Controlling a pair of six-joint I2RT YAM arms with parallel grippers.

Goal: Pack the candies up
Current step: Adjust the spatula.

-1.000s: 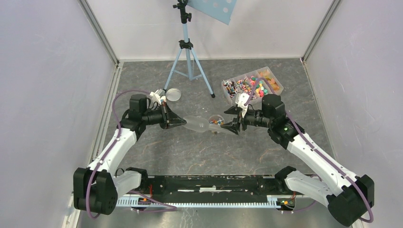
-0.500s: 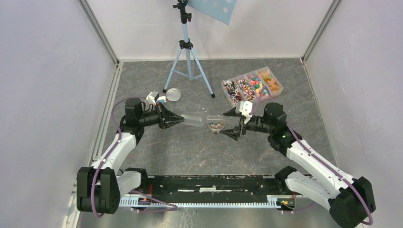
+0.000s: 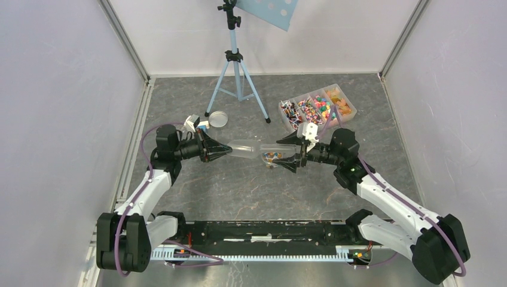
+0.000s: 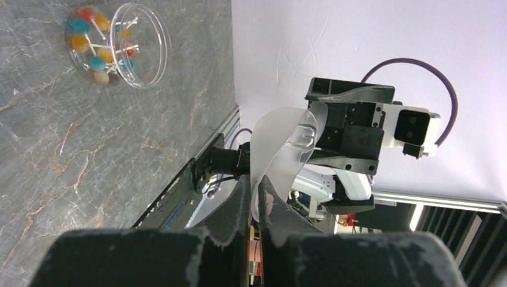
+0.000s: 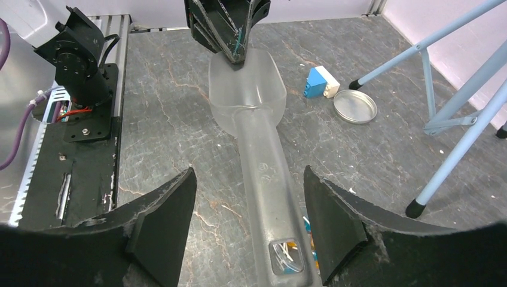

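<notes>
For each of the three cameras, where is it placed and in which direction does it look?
Top external: above and behind the arms, looking down at the table; both arms show, with left gripper and right gripper.
Left wrist: on the left arm, looking along its own shut fingers, which pinch the scoop, toward the right gripper.
Right wrist: on the right arm, looking between its own open fingers toward the left gripper.
Shared: both wrist views show the scoop, from opposite ends.

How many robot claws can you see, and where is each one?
2. The left claw is shut on the bowl end of the scoop. The right claw stands open around the scoop's handle. Neither is hidden.
</notes>
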